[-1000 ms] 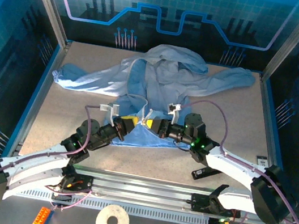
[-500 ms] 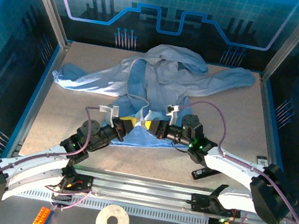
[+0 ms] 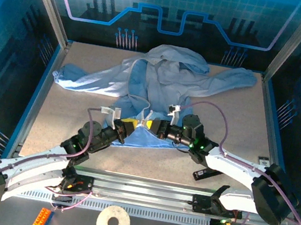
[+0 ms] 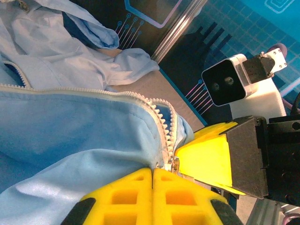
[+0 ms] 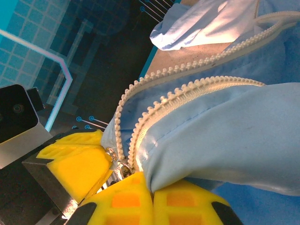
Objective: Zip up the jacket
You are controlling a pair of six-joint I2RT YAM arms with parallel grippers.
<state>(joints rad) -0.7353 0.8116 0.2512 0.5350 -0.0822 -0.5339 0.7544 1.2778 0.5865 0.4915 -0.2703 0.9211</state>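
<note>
**Both claws shut at the zip's foot, teeth running away toward the hood**

The jacket [image 3: 166, 72] lies spread over the far half of the table [image 3: 61, 126], with the hood toward the back wall and its bottom hem drawn toward the arms. The 2 claws meet at that hem, just beside each other, the left gripper [image 3: 128, 125] coming from the left and the right gripper [image 3: 149, 126] from the right. Neither arm is clearly nearer. The zipper's long axis runs from the claws away toward the hood, so closing it likely calls for travel away from the bases.

In the left wrist view the left gripper [image 4: 153, 174] has its fingers pressed together on blue fabric, and the slider [image 4: 173, 164] touches their tips. The 2 rows of teeth [image 4: 93, 91] part above it, unzipped. In the right wrist view the right gripper [image 5: 153, 185] is closed on a fold of jacket beside the teeth. Which claw pinches the slider itself, if either does, is hard to tell.
</note>
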